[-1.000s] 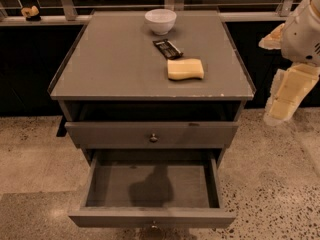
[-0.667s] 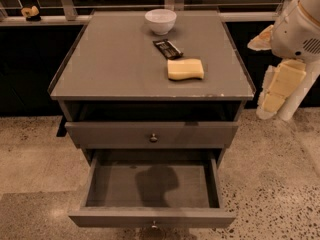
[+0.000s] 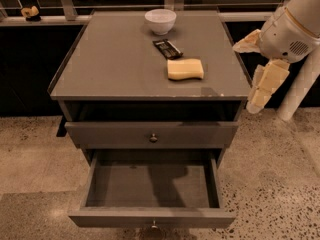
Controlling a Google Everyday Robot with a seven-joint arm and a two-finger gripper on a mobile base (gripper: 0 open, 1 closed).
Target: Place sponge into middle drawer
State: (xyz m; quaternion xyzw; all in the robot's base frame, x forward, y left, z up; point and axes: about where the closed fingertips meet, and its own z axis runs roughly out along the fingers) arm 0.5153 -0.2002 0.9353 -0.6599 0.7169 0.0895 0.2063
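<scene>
The pale yellow sponge (image 3: 185,69) lies flat on the grey cabinet top (image 3: 110,59), right of centre and towards the front. The middle drawer (image 3: 150,218) is pulled out wide, and its grey floor shows nothing inside. The drawer above it (image 3: 152,134) is shut. My gripper (image 3: 256,103) hangs pointing down just off the cabinet's right edge, to the right of the sponge and higher than the top. It is apart from the sponge and holds nothing that I can see.
A white bowl (image 3: 160,21) stands at the back of the top. A small dark snack bar (image 3: 167,48) lies between the bowl and the sponge. A white post (image 3: 300,86) stands behind my arm on the right. A small yellow object (image 3: 30,12) sits on the back-left ledge.
My arm has swung left, bringing the gripper closer to the cabinet's right edge. The sponge, bowl, bar and drawers have not moved.
</scene>
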